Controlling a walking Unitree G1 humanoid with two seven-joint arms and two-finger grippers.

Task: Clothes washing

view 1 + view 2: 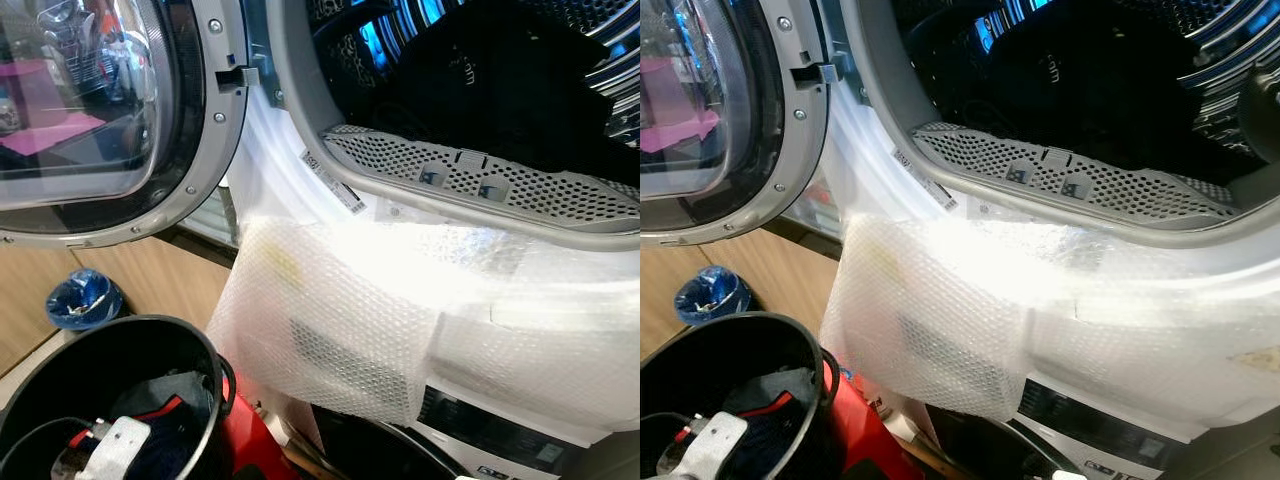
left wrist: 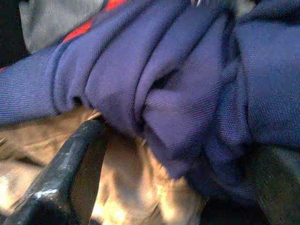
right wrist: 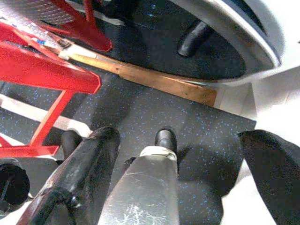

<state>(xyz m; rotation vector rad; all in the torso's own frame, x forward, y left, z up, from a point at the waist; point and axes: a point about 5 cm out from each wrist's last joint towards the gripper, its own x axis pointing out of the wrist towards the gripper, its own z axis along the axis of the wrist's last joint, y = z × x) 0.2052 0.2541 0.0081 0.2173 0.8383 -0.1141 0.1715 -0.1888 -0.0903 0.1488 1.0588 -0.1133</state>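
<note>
The machine's round door (image 1: 90, 110) is swung open to the left. Inside the drum (image 1: 500, 70) lies a pile of dark clothes (image 1: 1090, 80). A black bucket (image 1: 170, 345) stands at the lower left and holds more laundry, with my left wrist (image 1: 112, 445) down inside it. In the left wrist view my left gripper (image 2: 159, 154) is open, pressed into a blue garment (image 2: 187, 79) that lies over a tan one (image 2: 131, 187); one black finger (image 2: 61, 173) shows beside the folds. My right gripper (image 3: 180, 140) hangs open over the dark floor, holding nothing.
Bubble wrap (image 1: 400, 320) hangs over the machine's front below the perforated drum rim (image 1: 480, 180). A red metal frame (image 3: 42, 61) stands beside the bucket on the speckled floor (image 3: 140, 112). A small blue-lined bin (image 1: 82, 298) sits in front of wooden panels to the left.
</note>
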